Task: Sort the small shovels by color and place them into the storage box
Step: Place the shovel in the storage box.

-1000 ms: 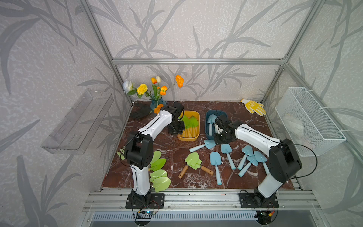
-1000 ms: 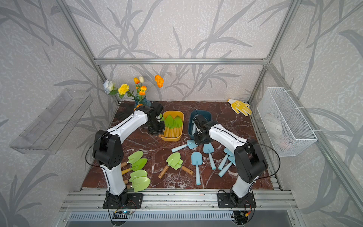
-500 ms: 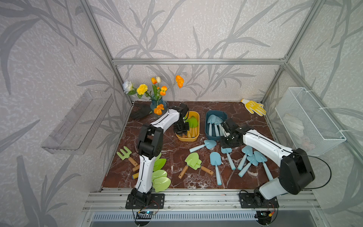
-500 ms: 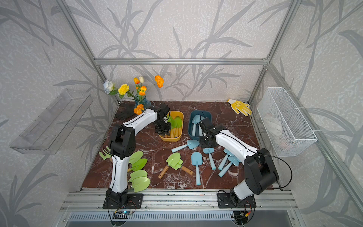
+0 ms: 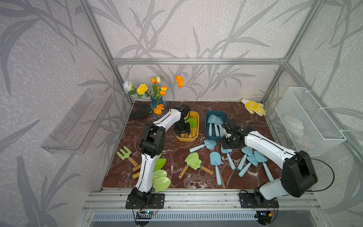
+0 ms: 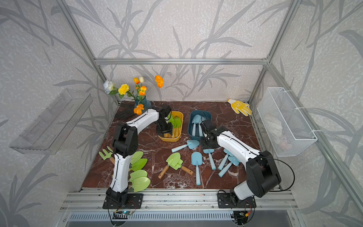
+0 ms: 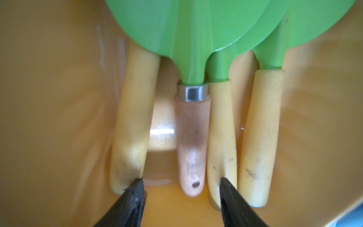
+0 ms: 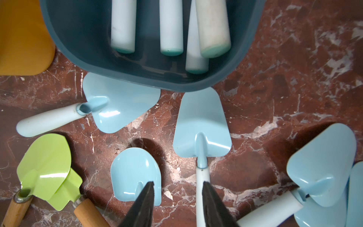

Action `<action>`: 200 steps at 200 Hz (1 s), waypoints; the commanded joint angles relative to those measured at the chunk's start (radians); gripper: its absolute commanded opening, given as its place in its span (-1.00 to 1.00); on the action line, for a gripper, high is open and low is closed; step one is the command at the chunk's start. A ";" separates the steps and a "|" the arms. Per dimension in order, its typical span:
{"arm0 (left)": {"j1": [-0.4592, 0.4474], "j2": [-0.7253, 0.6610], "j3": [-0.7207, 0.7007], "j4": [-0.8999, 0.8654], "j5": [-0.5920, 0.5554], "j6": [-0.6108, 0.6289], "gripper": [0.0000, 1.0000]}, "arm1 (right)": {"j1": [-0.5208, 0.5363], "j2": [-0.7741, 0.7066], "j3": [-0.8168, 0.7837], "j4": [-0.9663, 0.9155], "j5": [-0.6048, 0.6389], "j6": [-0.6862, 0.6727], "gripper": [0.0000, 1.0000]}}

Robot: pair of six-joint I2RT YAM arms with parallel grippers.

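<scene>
While the left pincer [image 7: 181,179] stands open in the yellow box [image 7: 59,98], a green shovel [image 7: 191,137] lying free between its jaws, the right pincer [image 8: 178,183], open and empty, should centre on the handle of the blue shovel [image 8: 202,121], on the worktop [image 8: 284,88] at six o'clock of the blue box [image 8: 137,77].

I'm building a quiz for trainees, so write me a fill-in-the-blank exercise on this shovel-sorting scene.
1. The box holding the green-bladed shovels is ____ in colour.
2. The plastic shovels in the dark blue box are pale ____.
3. The left gripper, over the green-bladed shovels, has its jaws ____.
4. The yellow thing in the far corner is a ____.
Missing words: yellow; blue; open; glove.
</scene>
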 commanded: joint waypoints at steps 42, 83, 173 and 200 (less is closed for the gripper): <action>-0.002 -0.314 -0.189 0.171 -0.049 -0.057 0.34 | 0.155 -0.082 -0.053 -0.085 -0.010 0.005 -0.11; 0.001 -0.430 -0.373 0.330 -0.103 -0.165 0.37 | 0.296 -0.102 -0.135 -0.098 -0.013 0.100 -0.10; 0.001 -0.396 -0.385 0.322 -0.049 -0.200 0.37 | 0.293 -0.189 -0.243 -0.100 0.069 0.289 -0.07; 0.001 -0.408 -0.407 0.333 -0.046 -0.207 0.38 | 0.159 -0.238 -0.268 -0.160 0.072 0.314 -0.07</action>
